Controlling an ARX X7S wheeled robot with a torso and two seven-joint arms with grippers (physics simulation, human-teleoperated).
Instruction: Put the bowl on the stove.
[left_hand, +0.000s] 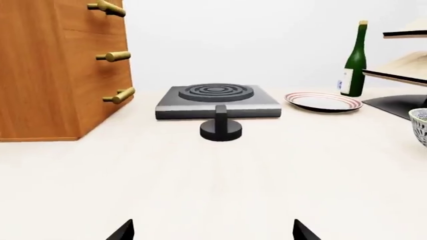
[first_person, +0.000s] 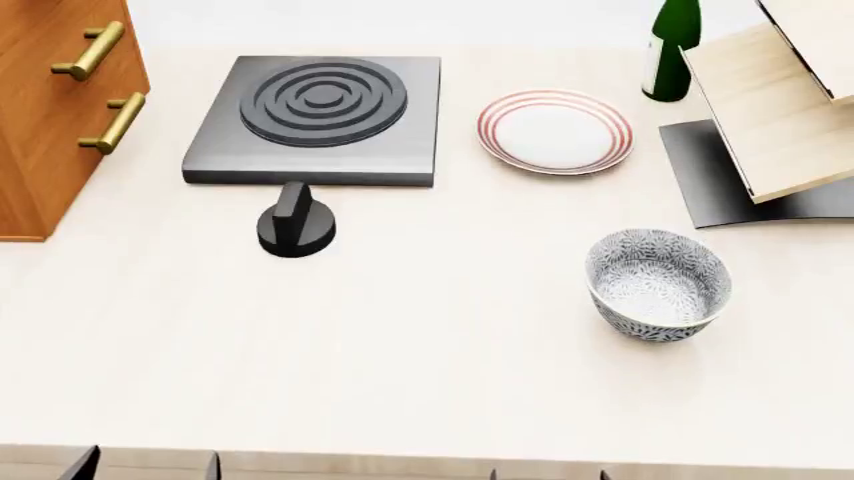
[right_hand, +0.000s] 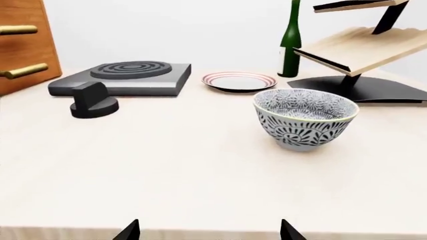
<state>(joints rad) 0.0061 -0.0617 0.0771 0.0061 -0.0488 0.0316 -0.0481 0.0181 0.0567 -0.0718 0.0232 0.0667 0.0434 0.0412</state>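
Observation:
The bowl (first_person: 659, 283), white with a grey-black floral pattern, stands upright on the pale table at the right; it also shows in the right wrist view (right_hand: 306, 118) and at the edge of the left wrist view (left_hand: 419, 125). The stove (first_person: 318, 118), a dark-grey slab with a ringed burner, lies at the back left and shows in the wrist views (left_hand: 217, 101) (right_hand: 123, 78). My left gripper (left_hand: 212, 231) is open and empty above the table's near part. My right gripper (right_hand: 209, 231) is open and empty at the front edge, short of the bowl. Only fingertips show in the head view (first_person: 87, 463).
A black round knob (first_person: 295, 225) stands just in front of the stove. A white plate with red rings (first_person: 555, 131) lies right of the stove. A green bottle (first_person: 673, 40) and a wooden rack on a dark base (first_person: 767, 95) stand at the back right. A wooden drawer cabinet (first_person: 60, 110) is left.

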